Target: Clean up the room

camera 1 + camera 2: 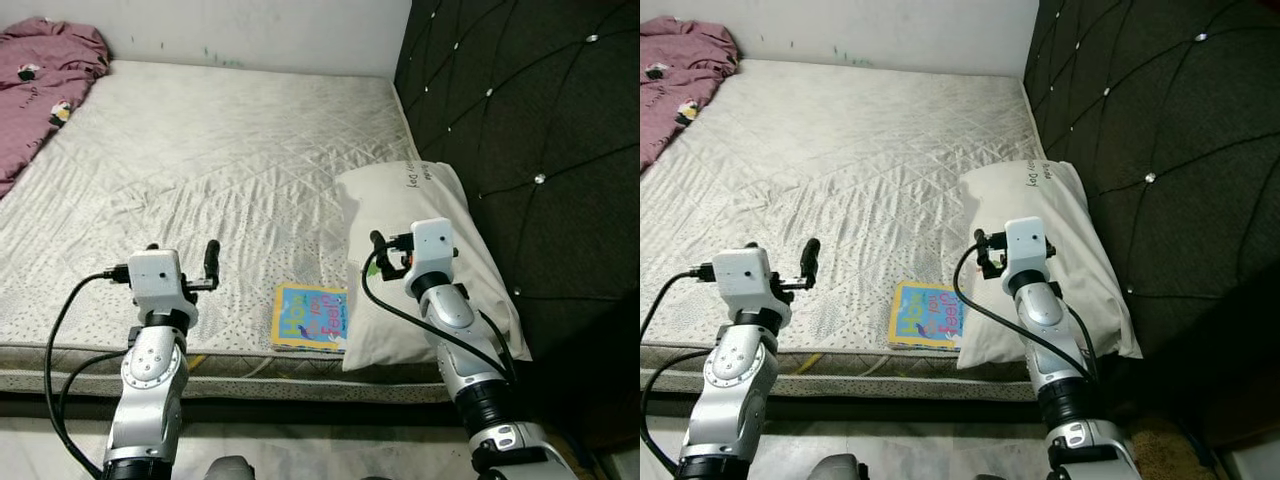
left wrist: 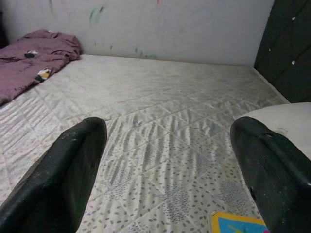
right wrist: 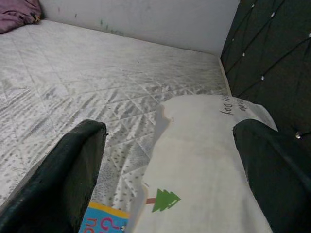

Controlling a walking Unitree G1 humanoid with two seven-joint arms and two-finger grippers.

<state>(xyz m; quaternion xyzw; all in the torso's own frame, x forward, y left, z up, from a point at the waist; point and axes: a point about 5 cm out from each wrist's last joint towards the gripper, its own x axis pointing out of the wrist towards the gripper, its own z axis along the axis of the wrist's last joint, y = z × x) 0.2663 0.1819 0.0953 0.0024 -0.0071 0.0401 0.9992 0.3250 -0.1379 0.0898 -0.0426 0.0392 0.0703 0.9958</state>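
Up close, right wrist view reveals a green tree print [image 3: 165, 199] on the pillow [image 3: 214, 160].

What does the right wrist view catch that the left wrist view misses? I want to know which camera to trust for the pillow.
Right wrist view alone: the pillow's top, with a small green tree print and handwriting near the dark tufted headboard.
Left wrist view alone: the purple blanket spread wide at the far corner, where the right wrist catches just a scrap.
Both: the quilted mattress, the marked white wall, a corner of the colourful book, and each gripper's fingers spread apart, right gripper over the pillow, left gripper over the mattress.
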